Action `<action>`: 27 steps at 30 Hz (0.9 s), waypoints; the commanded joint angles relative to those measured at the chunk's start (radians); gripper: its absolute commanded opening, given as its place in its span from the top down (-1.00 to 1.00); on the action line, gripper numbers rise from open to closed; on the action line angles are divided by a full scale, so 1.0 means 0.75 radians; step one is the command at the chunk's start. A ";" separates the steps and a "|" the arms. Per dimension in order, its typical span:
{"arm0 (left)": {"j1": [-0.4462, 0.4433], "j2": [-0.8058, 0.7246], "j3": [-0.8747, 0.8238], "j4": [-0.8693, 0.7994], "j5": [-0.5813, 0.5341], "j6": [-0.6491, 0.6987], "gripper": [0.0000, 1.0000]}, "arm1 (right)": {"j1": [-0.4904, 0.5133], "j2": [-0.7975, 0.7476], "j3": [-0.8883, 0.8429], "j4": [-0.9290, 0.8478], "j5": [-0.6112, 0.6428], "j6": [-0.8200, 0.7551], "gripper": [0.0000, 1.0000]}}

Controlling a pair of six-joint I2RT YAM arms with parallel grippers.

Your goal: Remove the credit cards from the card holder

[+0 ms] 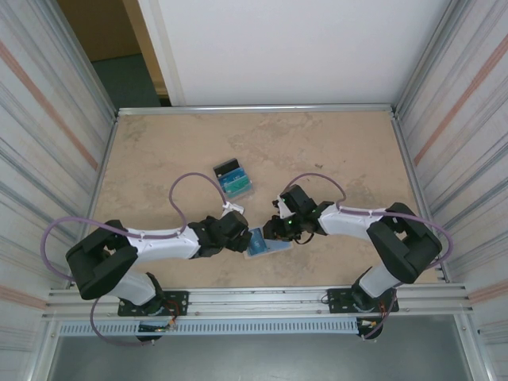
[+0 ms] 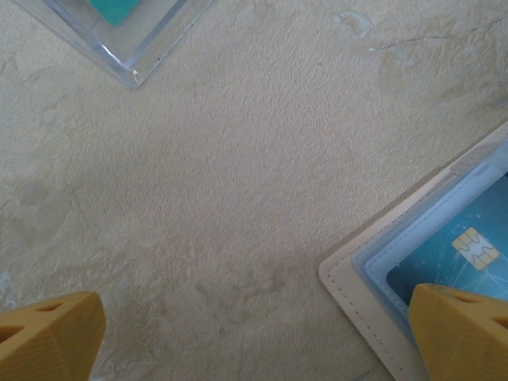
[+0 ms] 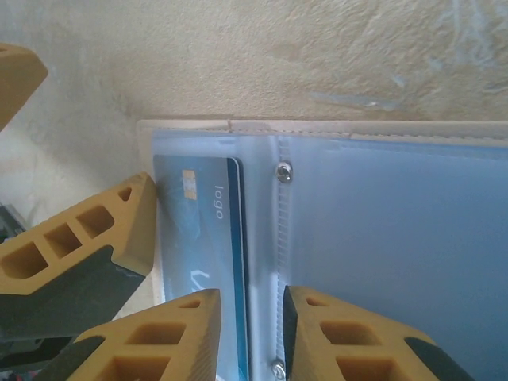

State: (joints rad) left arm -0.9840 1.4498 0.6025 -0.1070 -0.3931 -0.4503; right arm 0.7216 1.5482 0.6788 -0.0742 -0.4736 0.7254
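Lying unfolded near the front edge of the mottled beige stone-look table [image 1: 333, 151], the small flat beige card holder [image 1: 260, 244] with pale blue-grey inner faces sits between the 2 arms. One thin blue credit card [image 3: 202, 214] with a gold chip is tucked in its clear pocket, beside the centre seam with its small metal stud [image 3: 283, 171].

The left gripper [image 2: 254, 337] is spread wide. One of its yellow ribbed fingers [image 2: 460, 333] sits over the holder's stitched corner and the card; whether it presses down I cannot tell. The other finger is over bare table, well apart from the holder.

The right gripper [image 3: 250, 333] has its 2 yellow fingers [image 3: 171, 337] drawn close together, leaving a narrow gap. That gap straddles the pocket's seam and the long edge of the blue card. Whether they pinch the card or the plastic I cannot tell.

From above, both grippers [image 1: 274, 232] meet over the holder, tips nearly touching.

Further back, 3 flat cards in black, teal and blue lie fanned in a clear plastic case [image 1: 232, 178], apart from the holder.
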 commanded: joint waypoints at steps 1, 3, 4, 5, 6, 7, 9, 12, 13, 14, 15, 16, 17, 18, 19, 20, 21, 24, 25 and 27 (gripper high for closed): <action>-0.007 0.037 0.008 -0.061 -0.041 -0.015 -0.97 | -0.001 0.030 0.031 0.048 -0.055 -0.006 0.50; -0.009 0.039 0.009 -0.063 -0.043 -0.017 -0.97 | -0.008 0.042 0.022 0.067 -0.068 -0.002 0.53; -0.009 0.039 0.008 -0.063 -0.043 -0.018 -0.97 | -0.014 0.048 0.016 0.082 -0.081 0.004 0.54; -0.011 0.041 0.009 -0.064 -0.044 -0.017 -0.97 | -0.019 0.051 0.009 0.101 -0.093 0.011 0.55; -0.012 0.041 0.010 -0.064 -0.043 -0.017 -0.97 | -0.022 0.058 0.004 0.115 -0.107 0.014 0.56; -0.013 0.043 0.011 -0.064 -0.045 -0.018 -0.98 | -0.028 0.062 -0.001 0.133 -0.123 0.020 0.59; -0.015 0.047 0.014 -0.065 -0.048 -0.019 -0.97 | -0.034 0.070 -0.010 0.163 -0.150 0.030 0.60; -0.019 0.055 0.023 -0.072 -0.050 -0.019 -0.97 | -0.038 0.077 -0.013 0.170 -0.158 0.030 0.61; -0.022 0.057 0.024 -0.074 -0.052 -0.019 -0.98 | -0.039 0.078 -0.015 0.172 -0.159 0.028 0.61; -0.025 0.059 0.024 -0.076 -0.051 -0.019 -0.97 | -0.041 0.081 -0.015 0.173 -0.158 0.029 0.61; -0.028 0.059 0.028 -0.077 -0.055 -0.019 -0.97 | -0.043 0.082 -0.017 0.173 -0.155 0.028 0.61; -0.029 0.061 0.028 -0.078 -0.055 -0.019 -0.97 | -0.044 0.081 -0.021 0.171 -0.151 0.028 0.60; -0.030 0.061 0.028 -0.081 -0.059 -0.021 -0.97 | -0.046 0.081 -0.025 0.171 -0.146 0.028 0.60; -0.030 0.061 0.030 -0.081 -0.060 -0.020 -0.97 | -0.048 0.078 -0.030 0.168 -0.139 0.029 0.60; -0.032 0.061 0.031 -0.085 -0.060 -0.021 -0.97 | -0.050 0.079 -0.033 0.166 -0.134 0.028 0.60; -0.032 0.061 0.030 -0.087 -0.061 -0.021 -0.97 | -0.050 0.079 -0.035 0.166 -0.131 0.027 0.60; -0.034 0.061 0.031 -0.091 -0.065 -0.021 -0.98 | -0.052 0.076 -0.038 0.164 -0.126 0.027 0.60; -0.034 0.059 0.030 -0.099 -0.069 -0.024 -0.98 | -0.055 0.079 -0.043 0.158 -0.113 0.024 0.59; -0.034 0.058 0.033 -0.102 -0.073 -0.024 -0.97 | -0.056 0.081 -0.045 0.160 -0.112 0.023 0.59; -0.034 0.057 0.034 -0.104 -0.075 -0.021 -0.97 | -0.054 0.085 -0.046 0.163 -0.118 0.024 0.59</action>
State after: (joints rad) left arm -1.0039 1.4719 0.6212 -0.1093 -0.4278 -0.4541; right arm 0.6868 1.5986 0.6559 0.0498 -0.5694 0.7303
